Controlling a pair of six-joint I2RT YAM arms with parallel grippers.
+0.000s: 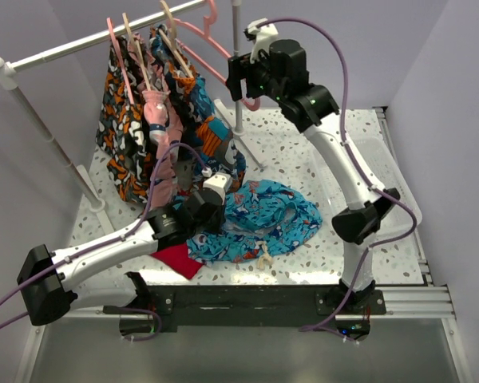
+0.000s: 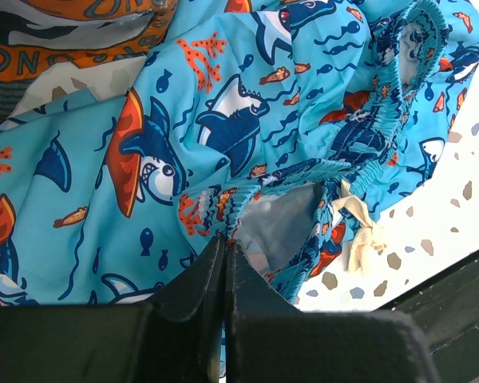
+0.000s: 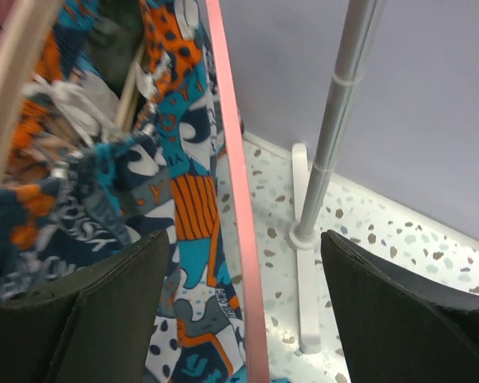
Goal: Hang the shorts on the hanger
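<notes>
We are clamping our left gripper [image 2: 223, 255] on the shorts [image 2: 223, 104] by the near edge, holding our right gripper [image 3: 241, 239] spread around the hanger [image 3: 227, 144] by the far edge.

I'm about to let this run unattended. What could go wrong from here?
1. The left fingers are shut on just a thin edge of the shorts at the waistband, so the cloth may slip out when lifted.
2. The right fingers stand open astride a bar of the hanger, with a patterned garment hanging close beside it. Closing could catch that cloth too.
</notes>
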